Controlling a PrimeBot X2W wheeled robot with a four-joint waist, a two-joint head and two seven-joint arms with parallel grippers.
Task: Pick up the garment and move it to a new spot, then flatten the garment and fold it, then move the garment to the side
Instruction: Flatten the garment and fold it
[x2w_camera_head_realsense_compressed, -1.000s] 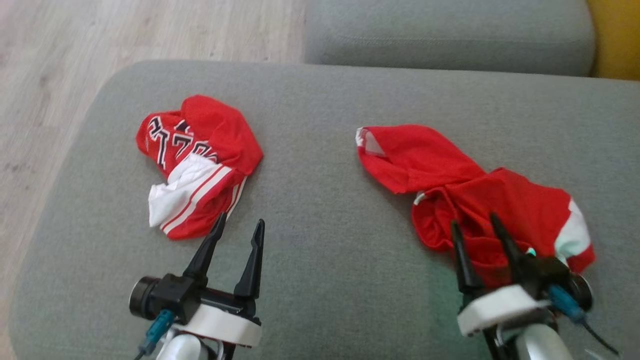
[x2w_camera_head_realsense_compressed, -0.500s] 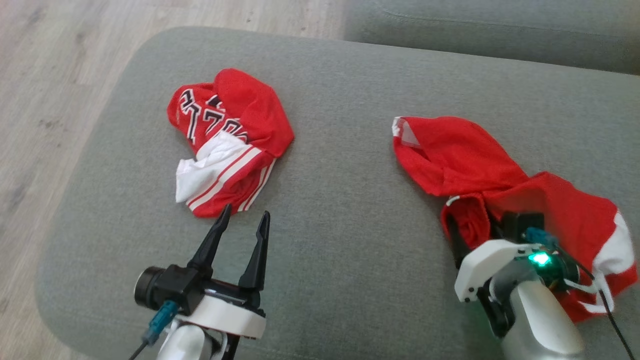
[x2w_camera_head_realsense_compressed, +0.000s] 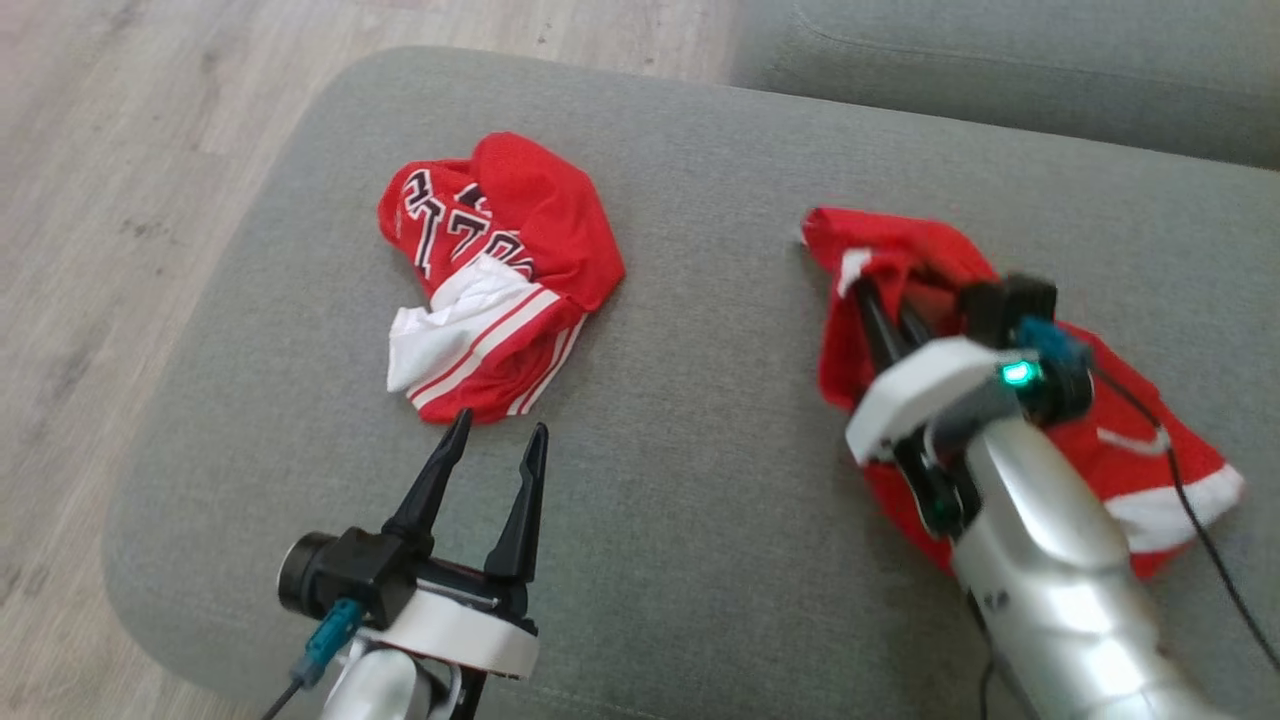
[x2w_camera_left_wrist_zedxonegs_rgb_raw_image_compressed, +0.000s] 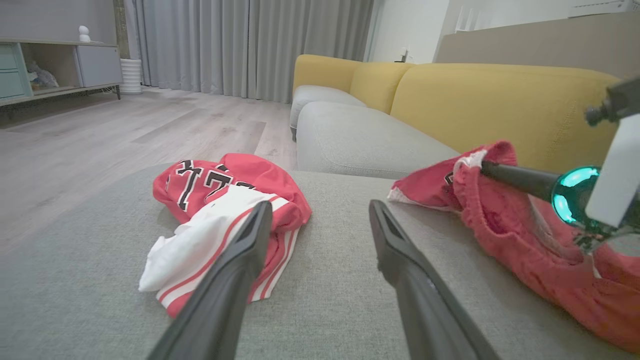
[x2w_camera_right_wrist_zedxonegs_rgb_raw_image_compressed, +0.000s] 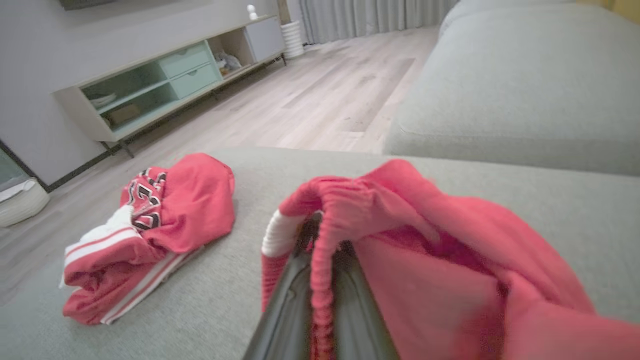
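Observation:
Two crumpled red garments lie on a grey seat cushion (x2w_camera_head_realsense_compressed: 700, 450). My right gripper (x2w_camera_head_realsense_compressed: 872, 292) is shut on the elastic hem of the right one, a plain red garment (x2w_camera_head_realsense_compressed: 1130, 450) with white trim. That hem is lifted and bunched over the fingers, while the rest trails on the cushion. In the right wrist view the cloth (x2w_camera_right_wrist_zedxonegs_rgb_raw_image_compressed: 425, 250) drapes over the closed gripper (x2w_camera_right_wrist_zedxonegs_rgb_raw_image_compressed: 320, 237). The left garment (x2w_camera_head_realsense_compressed: 500, 270), red with white stripes and dark lettering, lies untouched. My left gripper (x2w_camera_head_realsense_compressed: 500, 425) stands open just short of it, holding nothing, as the left wrist view (x2w_camera_left_wrist_zedxonegs_rgb_raw_image_compressed: 320, 210) confirms.
A second grey cushion (x2w_camera_head_realsense_compressed: 1000, 80) sits behind, with a yellow sofa back (x2w_camera_left_wrist_zedxonegs_rgb_raw_image_compressed: 500, 100) beyond it. Wooden floor (x2w_camera_head_realsense_compressed: 120, 150) lies off the cushion's rounded left edge. A low cabinet (x2w_camera_right_wrist_zedxonegs_rgb_raw_image_compressed: 165, 80) stands against the far wall. Bare cushion separates the two garments.
My right gripper has moved forward and shut on the right garment's hem, bunching the cloth. The head camera has shifted. The left gripper stays open in place.

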